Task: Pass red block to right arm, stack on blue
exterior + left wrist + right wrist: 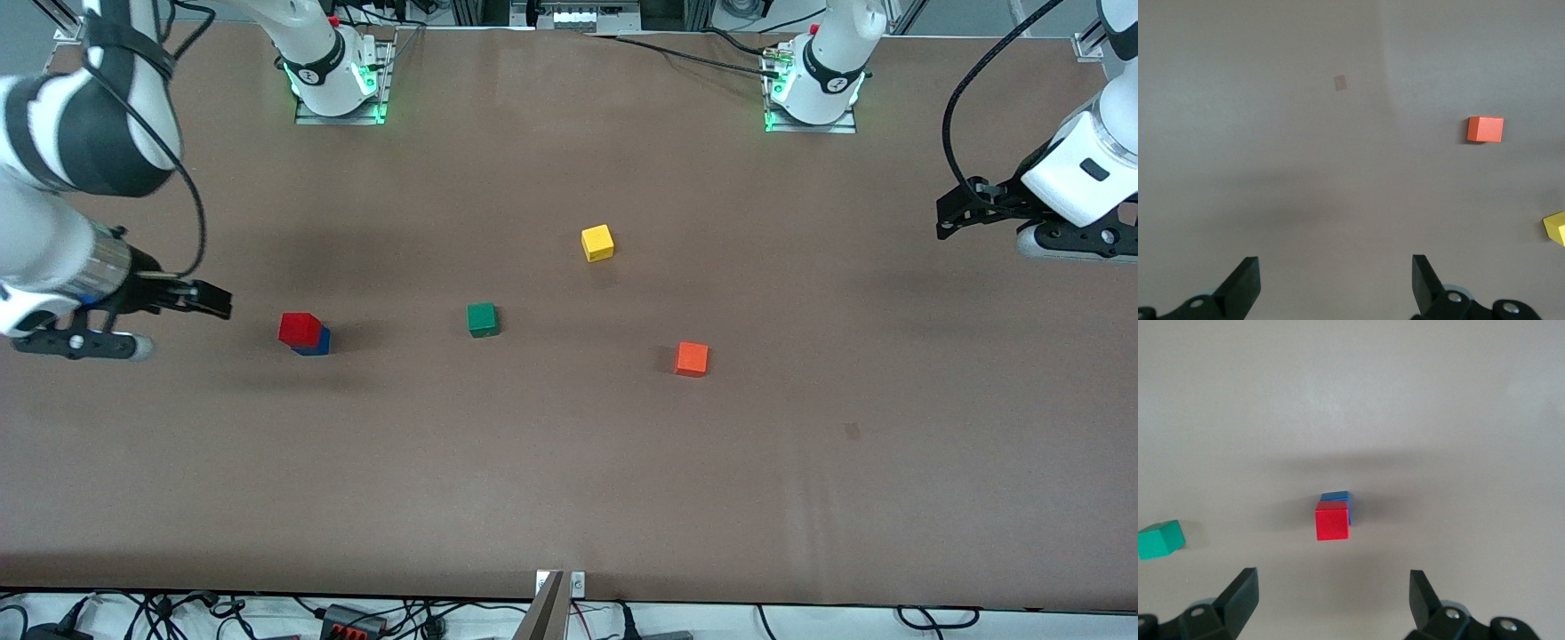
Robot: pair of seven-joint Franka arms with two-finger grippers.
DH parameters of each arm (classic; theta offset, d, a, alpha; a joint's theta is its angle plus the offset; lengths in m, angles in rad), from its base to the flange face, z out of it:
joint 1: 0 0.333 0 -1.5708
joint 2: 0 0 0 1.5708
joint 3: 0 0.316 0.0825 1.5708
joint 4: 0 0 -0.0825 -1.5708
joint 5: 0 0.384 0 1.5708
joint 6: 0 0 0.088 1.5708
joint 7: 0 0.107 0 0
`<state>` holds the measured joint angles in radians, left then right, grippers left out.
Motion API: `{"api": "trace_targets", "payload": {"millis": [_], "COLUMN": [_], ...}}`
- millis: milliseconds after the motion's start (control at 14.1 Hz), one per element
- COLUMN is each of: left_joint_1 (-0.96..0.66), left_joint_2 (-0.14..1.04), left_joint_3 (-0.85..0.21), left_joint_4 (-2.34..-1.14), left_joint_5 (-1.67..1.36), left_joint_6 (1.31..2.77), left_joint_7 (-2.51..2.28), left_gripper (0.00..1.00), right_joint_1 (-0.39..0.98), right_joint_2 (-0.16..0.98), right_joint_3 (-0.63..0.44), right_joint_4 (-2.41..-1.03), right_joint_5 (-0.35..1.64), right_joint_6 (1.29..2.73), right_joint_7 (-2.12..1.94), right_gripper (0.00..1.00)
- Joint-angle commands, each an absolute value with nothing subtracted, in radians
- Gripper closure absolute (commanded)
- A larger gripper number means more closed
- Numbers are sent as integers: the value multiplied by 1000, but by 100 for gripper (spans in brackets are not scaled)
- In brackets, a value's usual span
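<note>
1. You've got a flat, matte brown tabletop [569, 462] under everything, with a faint crease running across it nearer the front camera.
2. The red block [300, 328], a small smooth cube with crisp edges, sits on top of the blue [317, 344] cube, toward the right arm's end of the tabletop; it sits a little off square, so a strip of blue shows at one edge.
3. Three more plain cubes of the same size lie apart on the bare surface: green block [482, 319] beside the stack, yellow block [597, 243] farther from the front camera, orange block [692, 358] toward the left arm's end.
4. Your right gripper [203, 299] hangs over the tabletop beside the stack, jaws spread wide, nothing between them, touching nothing.
5. Your left gripper [953, 212] waits over the left arm's end of the tabletop, jaws just as wide and empty.
</note>
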<state>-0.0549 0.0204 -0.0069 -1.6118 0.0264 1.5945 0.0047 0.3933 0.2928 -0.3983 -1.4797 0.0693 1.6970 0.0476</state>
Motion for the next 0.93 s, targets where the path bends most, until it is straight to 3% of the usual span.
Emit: {"api": "trace_targets", "payload": {"millis": [0, 356, 640, 854], "left_joint_1": [-55, -55, -55, -55], "left_joint_2": [12, 12, 12, 12], "left_joint_3": [-5, -3, -6, -5], "left_joint_4": [-1601, -1601, -1601, -1601], "left_joint_5": [9, 9, 9, 9], "left_joint_6": [1580, 1580, 1578, 1578], "left_joint_7": [20, 18, 20, 20], "left_gripper": [0, 0, 0, 0], "right_joint_1": [373, 322, 46, 23], "right_joint_2": [308, 240, 175, 161], "right_joint_3": [-407, -397, -123, -101], "right_joint_4": [-1408, -1404, -1410, -1431], "right_joint_5": [74, 77, 61, 29], "right_joint_6": [1644, 1626, 1621, 1620], "right_joint_7": [17, 29, 17, -34], "right_gripper": [0, 0, 0, 0]}}
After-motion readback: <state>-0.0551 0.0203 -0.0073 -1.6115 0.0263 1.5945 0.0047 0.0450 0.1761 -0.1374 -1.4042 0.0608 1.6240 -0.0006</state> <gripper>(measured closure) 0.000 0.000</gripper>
